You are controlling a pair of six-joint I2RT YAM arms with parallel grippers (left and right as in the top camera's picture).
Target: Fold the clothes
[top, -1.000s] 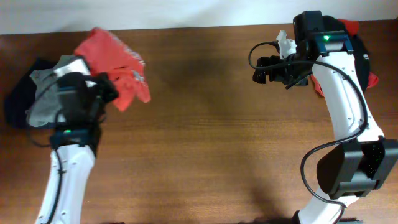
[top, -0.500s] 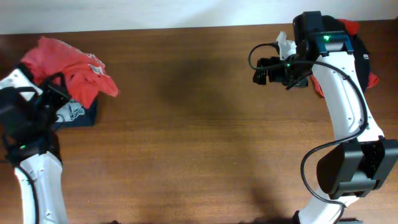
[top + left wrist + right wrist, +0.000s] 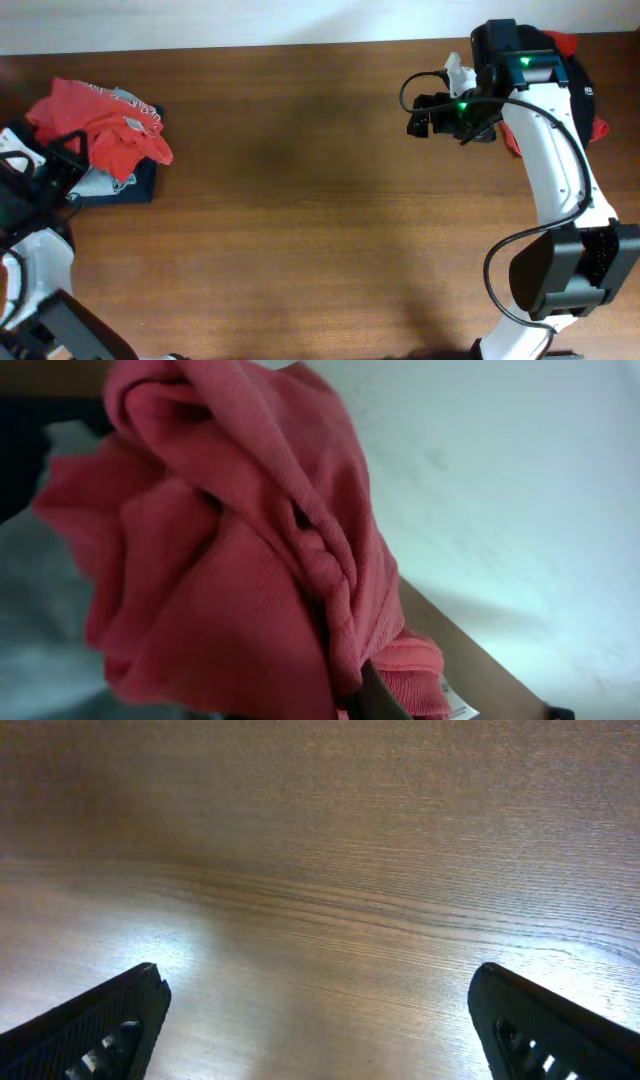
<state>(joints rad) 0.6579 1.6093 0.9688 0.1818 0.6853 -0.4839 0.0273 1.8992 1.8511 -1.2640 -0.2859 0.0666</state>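
Left gripper [image 3: 352,692] pinches the red shirt [image 3: 100,130] at the table's [image 3: 300,210] left edge, presumably to spread it; right gripper [image 3: 320,1015] hangs open.

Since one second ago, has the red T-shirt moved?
Yes. The red T-shirt went left along the table, away from the unmoving right arm, toward the table's left edge.
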